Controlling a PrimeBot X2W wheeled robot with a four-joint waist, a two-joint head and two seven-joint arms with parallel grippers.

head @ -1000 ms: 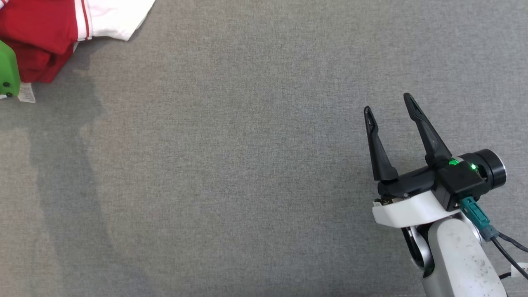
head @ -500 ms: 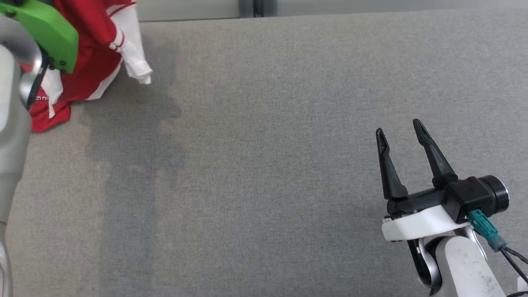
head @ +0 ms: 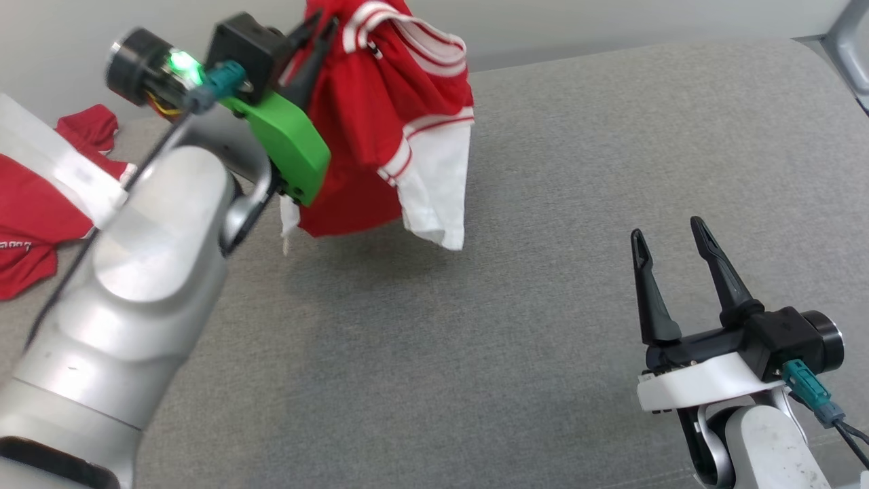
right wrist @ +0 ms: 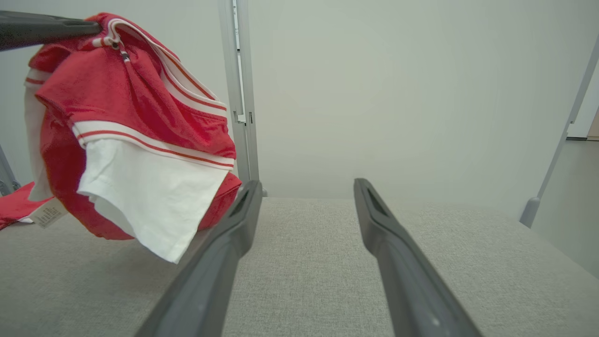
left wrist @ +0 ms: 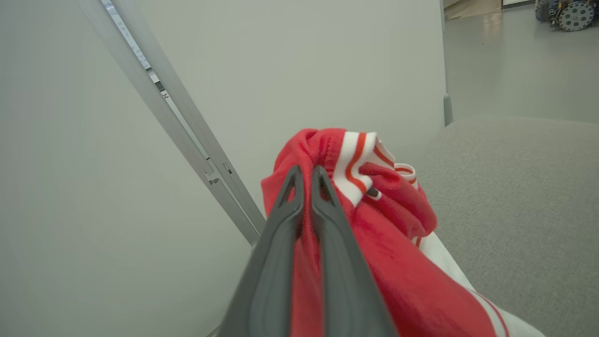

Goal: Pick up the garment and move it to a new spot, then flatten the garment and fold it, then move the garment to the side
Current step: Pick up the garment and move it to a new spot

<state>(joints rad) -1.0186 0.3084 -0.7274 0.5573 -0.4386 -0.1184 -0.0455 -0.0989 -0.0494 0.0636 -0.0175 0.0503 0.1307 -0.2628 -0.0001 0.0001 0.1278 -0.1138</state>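
Dangling from the left claw (head: 324,27), a red shirt (head: 366,136) with white sleeves and striped trim hangs bunched above the far left part of the grey padded surface (head: 543,285). The left wrist view shows that claw's two dark fingers clenched on a thin fold of red cloth just beside the striped band, with most of the shirt drooping to one side. A white sleeve (head: 434,197) is among the lowest parts, and a care label (right wrist: 44,213) hangs from the hem. The lowest folds sit close over the surface; whether they brush it is hard to tell. The right claw (head: 667,229) waits well above the surface at the near right, fingers spread wide and empty, well apart from the shirt. Another red garment (head: 27,197) lies at the far left edge, partly behind the left arm. The step in hand looks like carrying the shirt to a new spot. The main risk is the narrow pinch: a swing or a quick stop could pull the fold out and drop the shirt early. Lowered as a bundle, it would likely land crumpled with sleeves tucked under, making flattening harder. A trailing hem could also drag and twist.
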